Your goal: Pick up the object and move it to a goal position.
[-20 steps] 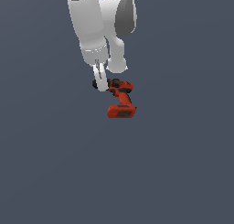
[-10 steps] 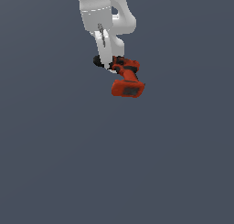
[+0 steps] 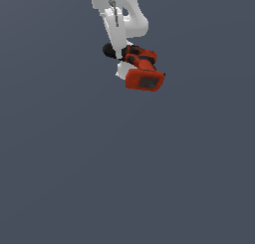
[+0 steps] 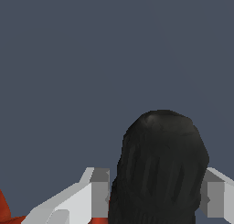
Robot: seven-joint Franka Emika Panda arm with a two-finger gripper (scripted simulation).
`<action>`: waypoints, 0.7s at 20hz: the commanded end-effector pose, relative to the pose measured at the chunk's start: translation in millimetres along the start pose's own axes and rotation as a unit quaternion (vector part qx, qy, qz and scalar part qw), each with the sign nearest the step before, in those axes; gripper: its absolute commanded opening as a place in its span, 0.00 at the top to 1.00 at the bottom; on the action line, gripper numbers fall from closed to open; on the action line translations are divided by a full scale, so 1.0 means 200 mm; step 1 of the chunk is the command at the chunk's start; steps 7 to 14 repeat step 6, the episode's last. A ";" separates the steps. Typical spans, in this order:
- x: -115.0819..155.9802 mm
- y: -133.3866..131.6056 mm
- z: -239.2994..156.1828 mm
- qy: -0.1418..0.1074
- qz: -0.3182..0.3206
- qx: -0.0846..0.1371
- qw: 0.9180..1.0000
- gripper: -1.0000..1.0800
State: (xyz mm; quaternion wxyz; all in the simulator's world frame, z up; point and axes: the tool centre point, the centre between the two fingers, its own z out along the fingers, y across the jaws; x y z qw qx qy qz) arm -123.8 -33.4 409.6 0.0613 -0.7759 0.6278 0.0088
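Plain grey-blue background, the drill (image 3: 142, 68) in the air.
The gripper (image 3: 122, 59) holds it tight near the black chuck (image 4: 157, 173).

The drill (image 3: 143, 71) looks like matt red-orange plastic with a ribbed, dull black chuck (image 4: 157, 170), the claw (image 4: 153, 195) reads as smooth flat-white plastic, and the surface (image 3: 124, 178) is plain matt grey.
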 end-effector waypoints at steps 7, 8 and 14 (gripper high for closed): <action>-0.01 -0.01 -0.04 0.000 0.000 0.004 1.000 1.00; -0.01 -0.01 -0.04 0.000 0.000 0.004 1.000 1.00; -0.01 -0.01 -0.04 0.000 0.000 0.004 1.000 1.00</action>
